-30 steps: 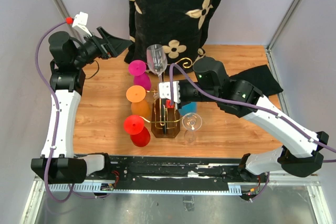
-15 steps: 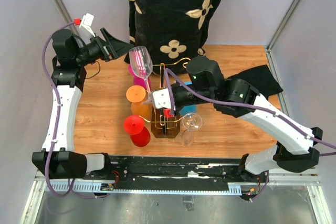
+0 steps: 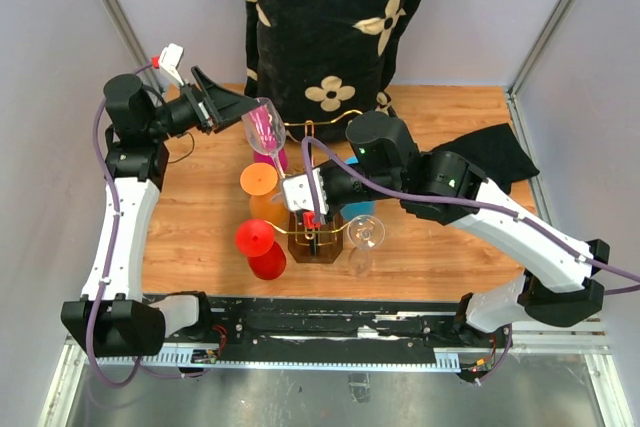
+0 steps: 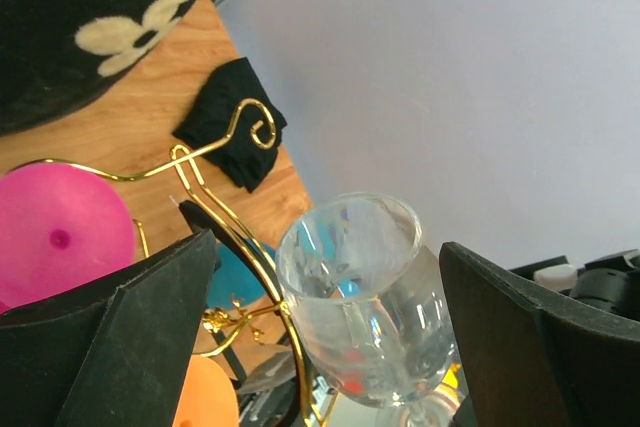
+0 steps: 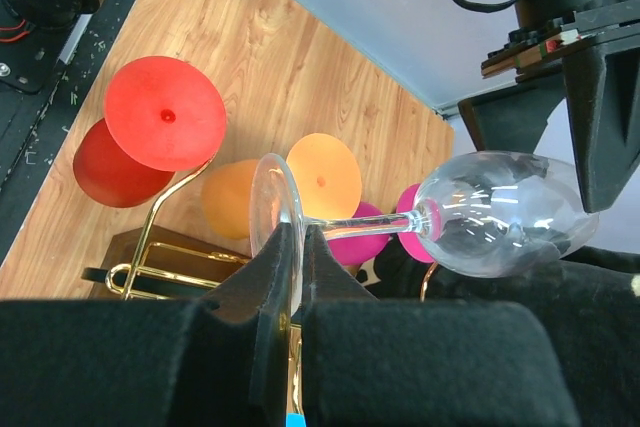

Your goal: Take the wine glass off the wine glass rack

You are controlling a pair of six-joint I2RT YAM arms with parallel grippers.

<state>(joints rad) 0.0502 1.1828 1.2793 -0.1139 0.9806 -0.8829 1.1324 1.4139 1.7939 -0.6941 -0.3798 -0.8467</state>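
While your right hand point(image 5: 303, 257) pinches the foot of the clear wine glass point(image 3: 262, 127), the glass is tilted in the air, apart from the wine glass rack point(image 3: 318, 240) at the bench's middle, its bowl pointing toward the far left corner. Your left hand point(image 3: 228, 105) is spread wide, a finger on either side of the bowl, not touching it.

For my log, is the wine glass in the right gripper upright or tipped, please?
Tipped: wine glass leans bowl-first toward the left gripper, right gripper pinching its foot.
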